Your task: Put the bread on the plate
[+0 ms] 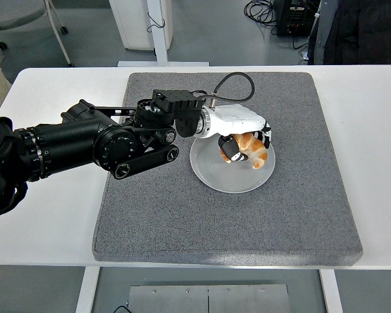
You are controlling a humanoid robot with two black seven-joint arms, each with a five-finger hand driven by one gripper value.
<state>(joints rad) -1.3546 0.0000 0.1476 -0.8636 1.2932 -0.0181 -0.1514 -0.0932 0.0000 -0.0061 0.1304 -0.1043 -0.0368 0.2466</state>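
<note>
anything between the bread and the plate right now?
Nothing visible. The left hand holds the bread directly over the plate, whose surface shows bare. Only the hand's own fingers wrap the bread; contact with the plate can't be told.

The left robot hand grips the bread over the plate on the grey mat.

No words to read

There are no letters, numbers, brand names or signs that can be read anywhere, not on the robot arm, the mat or the things behind.
</note>
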